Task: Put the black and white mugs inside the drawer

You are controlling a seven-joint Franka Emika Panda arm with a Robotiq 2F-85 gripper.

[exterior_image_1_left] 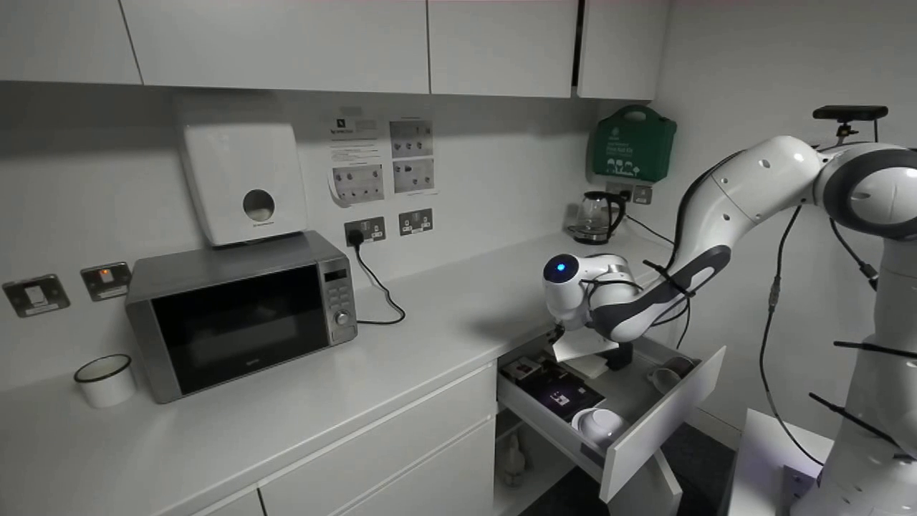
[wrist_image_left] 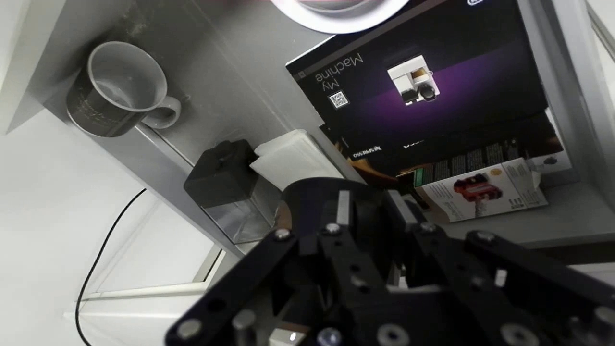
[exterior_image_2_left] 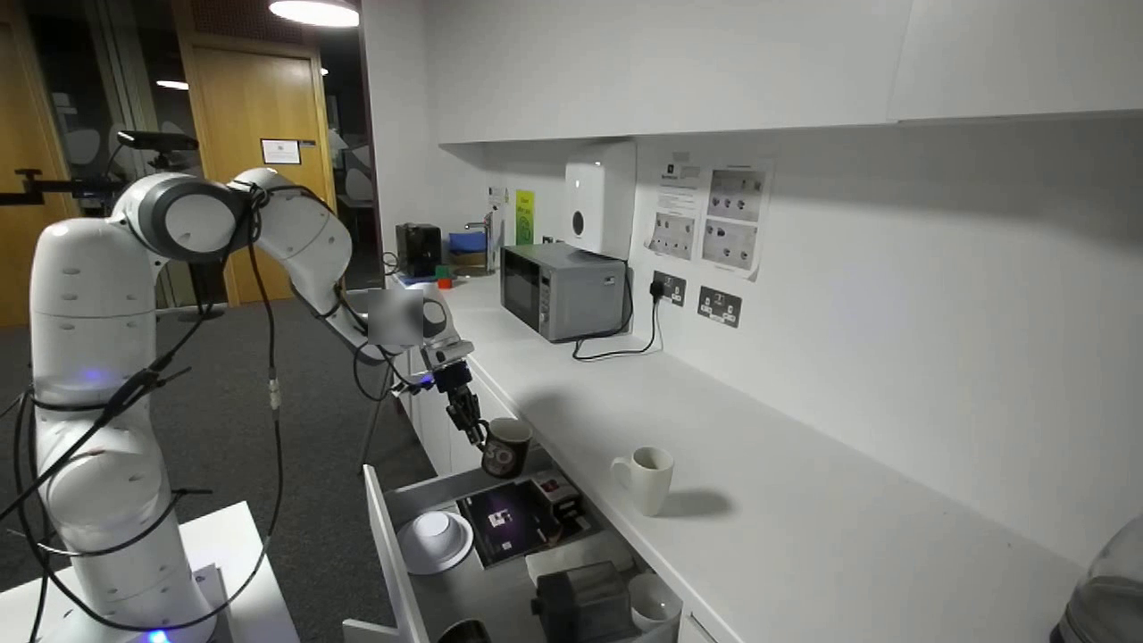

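The black mug (exterior_image_2_left: 506,455) hangs upright above the open drawer (exterior_image_2_left: 390,558). My gripper (exterior_image_2_left: 482,436) is shut on its handle side; the fingers (wrist_image_left: 372,206) and the mug's dark body (wrist_image_left: 310,197) also show in the wrist view, where the exact contact is too dark to see. The plain white mug (exterior_image_2_left: 649,482) stands on the counter beside the drawer, handle toward the drawer; it is out of view in the wrist view. The drawer's white front (exterior_image_1_left: 663,430) is pulled out. In an exterior view the arm hides the held mug and most of the gripper.
In the drawer are a white bowl-like cup on a saucer (exterior_image_2_left: 436,542), a black Nespresso box (exterior_image_2_left: 509,522), white napkins (wrist_image_left: 293,158), a dark container (exterior_image_2_left: 585,603), a white cup (exterior_image_2_left: 652,600) and another dark mug (wrist_image_left: 115,91). The counter edge (exterior_image_2_left: 607,527) borders the drawer. A microwave (exterior_image_1_left: 243,308) stands farther along.
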